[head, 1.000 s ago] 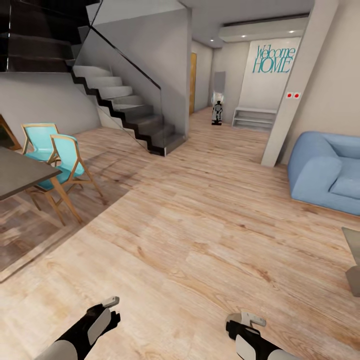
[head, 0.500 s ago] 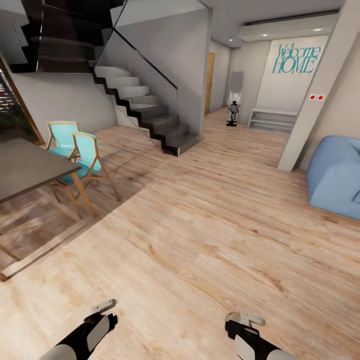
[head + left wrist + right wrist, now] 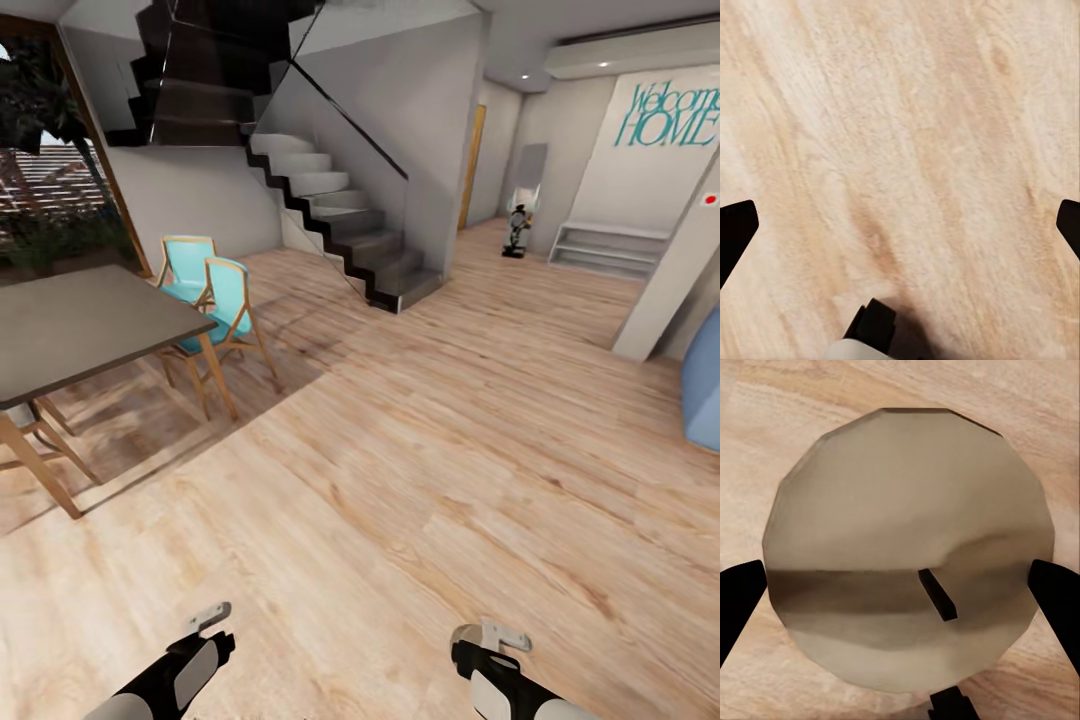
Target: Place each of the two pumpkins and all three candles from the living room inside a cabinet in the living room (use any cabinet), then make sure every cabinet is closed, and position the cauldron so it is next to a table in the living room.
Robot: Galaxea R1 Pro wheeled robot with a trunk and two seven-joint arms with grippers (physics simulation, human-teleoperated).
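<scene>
One candle, a beige-grey cylinder with a short dark wick, appears end-on in the right wrist view, and the dark fingertips of my right gripper press against its two sides. In the head view that right gripper hangs low over the wood floor. My left gripper hangs beside it; in the left wrist view this gripper is open, with bare floorboards between its fingers. The pumpkins, the cabinet and the cauldron are out of view.
A grey dining table with teal chairs stands at the left by a window. A staircase rises behind it. At the right are a pale pillar and the edge of a blue sofa. Wood floor lies ahead.
The camera has turned left: the table and window have come further into view and the sofa has slid almost off the right edge. Both arms keep their pose.
</scene>
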